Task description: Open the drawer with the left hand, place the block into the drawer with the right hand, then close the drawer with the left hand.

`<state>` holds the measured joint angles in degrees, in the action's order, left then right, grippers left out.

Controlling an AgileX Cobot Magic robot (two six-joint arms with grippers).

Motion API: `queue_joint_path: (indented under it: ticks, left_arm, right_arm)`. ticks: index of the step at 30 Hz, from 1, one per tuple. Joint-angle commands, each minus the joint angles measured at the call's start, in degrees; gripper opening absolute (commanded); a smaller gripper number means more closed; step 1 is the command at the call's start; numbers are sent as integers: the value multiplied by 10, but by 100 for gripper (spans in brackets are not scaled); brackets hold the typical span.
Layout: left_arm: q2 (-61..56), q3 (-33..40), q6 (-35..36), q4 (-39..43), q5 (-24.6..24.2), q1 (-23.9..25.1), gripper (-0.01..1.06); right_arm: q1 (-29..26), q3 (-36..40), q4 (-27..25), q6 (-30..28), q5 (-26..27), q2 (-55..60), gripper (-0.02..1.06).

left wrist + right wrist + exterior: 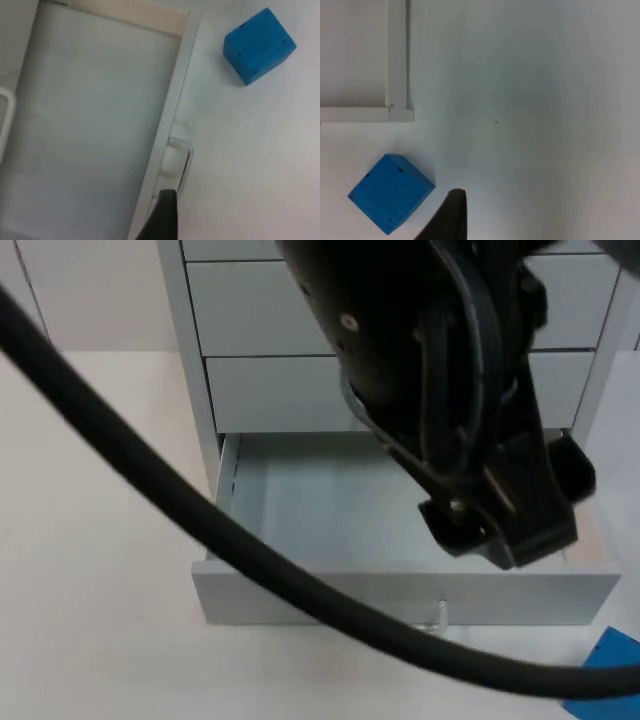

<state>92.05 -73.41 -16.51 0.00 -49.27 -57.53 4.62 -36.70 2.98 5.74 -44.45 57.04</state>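
Note:
The bottom drawer (pixel 300 592) of a pale grey cabinet stands pulled out, and nothing lies in it. Its small wire handle (pixel 441 615) sticks out of the front panel. My left gripper (pixel 500 535) hangs over the drawer's front right part. In the left wrist view it (pixel 167 217) is just short of the handle (pixel 181 159), which is free. The blue block (pixel 606 660) lies on the table, right of the drawer's front corner. My right gripper (pixel 451 217) hovers close beside the block (pixel 390 192), apart from it, with the drawer's corner (pixel 397 107) beyond.
The cabinet (pixel 270 380) holds further shut drawers above the open one. White table top (pixel 90 570) stretches to the left of the cabinet and in front of it. A thick black cable (pixel 150 475) crosses the top view diagonally.

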Motion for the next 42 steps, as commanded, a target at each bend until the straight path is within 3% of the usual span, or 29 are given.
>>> queue_joint_path:
  ticks: [1,6,12,17,21,23,26,27,31,32,36,37,42]
  left_arm:
    - [-12,0,7,-6,-16,3,82]
    - [-21,1,26,0,-34,3,82]
    - [-48,41,53,4,-16,12,82]
    - [-98,108,72,4,13,46,82]
    - [-177,182,107,4,51,118,82]
    - [-197,194,112,4,55,135,82]
    - [-253,232,112,4,60,203,82]
    - [-253,232,112,4,60,203,82]
    - [-321,255,128,4,63,296,82]
    - [-321,255,128,4,63,296,82]
    - [-384,259,156,4,67,400,82]
    - [-384,259,156,4,67,400,82]
    - [-435,261,168,4,61,496,82]
  right_arm:
    - [-1,-2,-2,0,0,-1,105]
    - [-1,-2,-2,0,-5,-1,105]
    - [-1,-2,-2,0,-7,-1,105]
    - [-1,-2,-2,0,-7,-1,105]
    - [-1,-2,-2,0,-7,-1,105]
    - [-1,-2,-2,0,-7,-1,105]
    - [-1,-2,-2,0,-7,-1,105]
    - [-1,-2,-2,0,-7,-1,105]
    - [-1,-2,-3,0,-6,-1,105]
    - [-1,-2,-3,0,-6,-1,105]
    - [-1,-2,-3,0,-7,-1,105]
    - [-1,-2,-3,0,-7,-1,105]
    - [-1,-2,-3,0,-7,-1,105]
